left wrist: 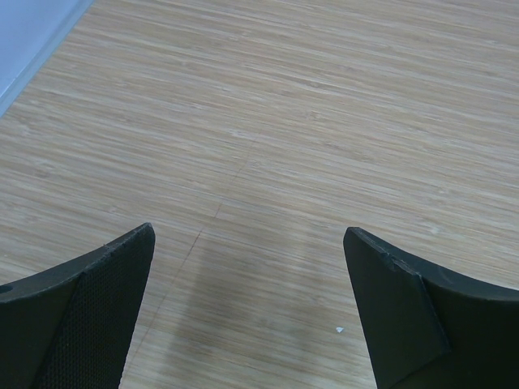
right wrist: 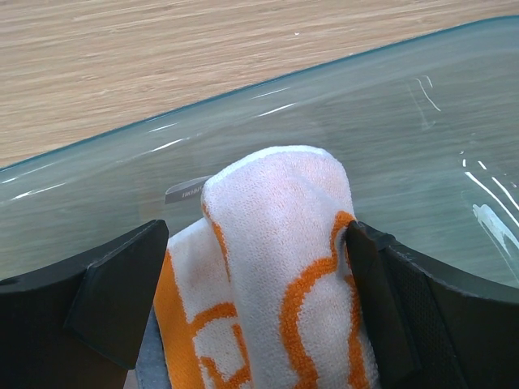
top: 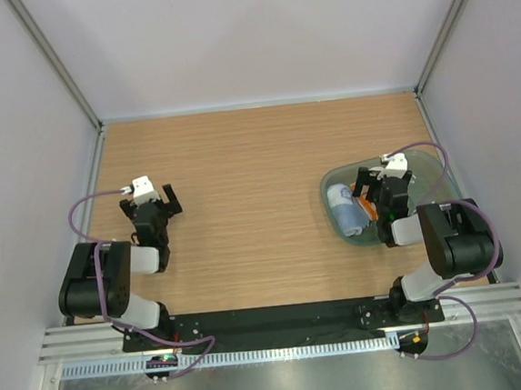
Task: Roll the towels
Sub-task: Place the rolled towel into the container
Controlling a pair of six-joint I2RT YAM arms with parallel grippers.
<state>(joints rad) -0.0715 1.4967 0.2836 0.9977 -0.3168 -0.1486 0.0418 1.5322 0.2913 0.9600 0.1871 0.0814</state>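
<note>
Orange-patterned towel (right wrist: 276, 219) in teal tray (right wrist: 389, 105), lying between the parted, unclamped jaws of the right gripper (right wrist: 255, 231), long axis parallel to the fingers; grey-blue towel (top: 342, 208) just beside it. Left gripper (left wrist: 247, 235), jaws likewise apart, hangs over the table (top: 241, 178), well apart from the 2 towels.

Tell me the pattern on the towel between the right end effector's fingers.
White towel with orange curving bands; right wrist view shows it best.
</note>
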